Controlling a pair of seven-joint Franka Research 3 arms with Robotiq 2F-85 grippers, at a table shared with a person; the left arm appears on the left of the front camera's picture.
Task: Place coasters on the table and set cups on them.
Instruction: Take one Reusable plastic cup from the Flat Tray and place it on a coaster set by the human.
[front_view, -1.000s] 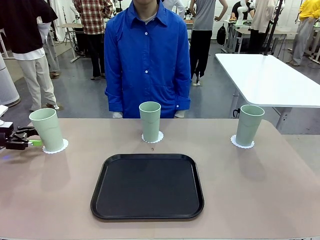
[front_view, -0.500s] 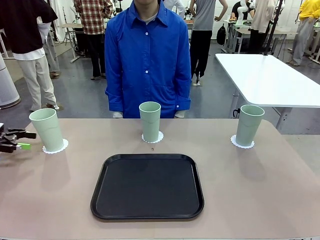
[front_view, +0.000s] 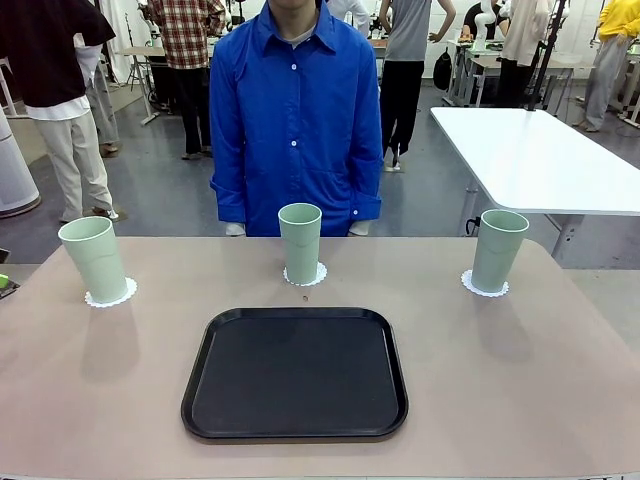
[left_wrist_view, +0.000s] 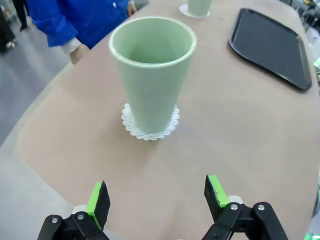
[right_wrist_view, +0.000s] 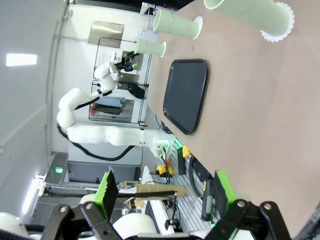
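Across the far half of the tan matte table (front_view: 520, 370), three tall mint-green plastic cups stood upright, each on a round, lacy white paper coaster: the left cup (front_view: 93, 259) on its coaster (front_view: 111, 295), the middle cup (front_view: 300, 243), the right cup (front_view: 498, 250). A black rounded tray (front_view: 295, 372) lay empty at the near centre. The left gripper (left_wrist_view: 156, 196), jaws spread apart and holding nothing, sat just short of the left cup, which rose straight ahead of it. The right gripper (right_wrist_view: 162, 189) was likewise spread wide and empty, well apart from the cups. The setting looked complete.
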